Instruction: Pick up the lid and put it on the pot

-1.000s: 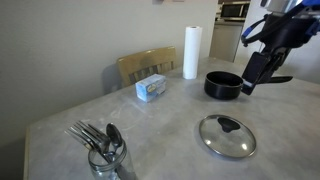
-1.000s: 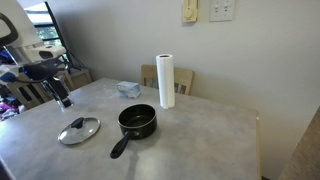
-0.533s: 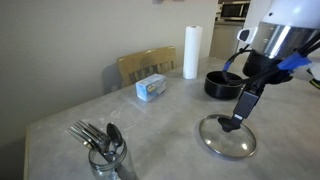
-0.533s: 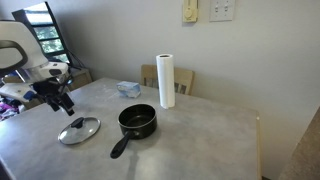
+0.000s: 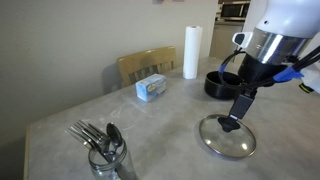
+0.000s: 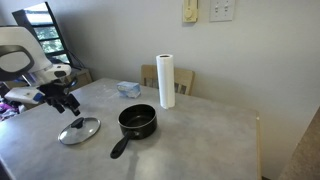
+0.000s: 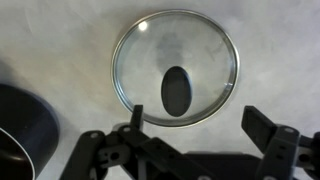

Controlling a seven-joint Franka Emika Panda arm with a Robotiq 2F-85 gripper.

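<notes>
- gripper [image 7: 196, 122] spread wide, hanging right above the lid [image 7: 150, 52]; probably not touching the knob [image 7: 177, 90]
- pot [image 5: 221, 86] close by, off to its side

Bare tabletop [image 5: 170, 130] rings the lid [image 5: 222, 143] — pot [image 5: 218, 87] nearby.

Jaws now low above the lid [image 5: 214, 141].

lid [image 5: 222, 142]: clear glass, knob up, lying flat | pot [image 6: 137, 122]: black, upright, uncovered, nearby
</notes>
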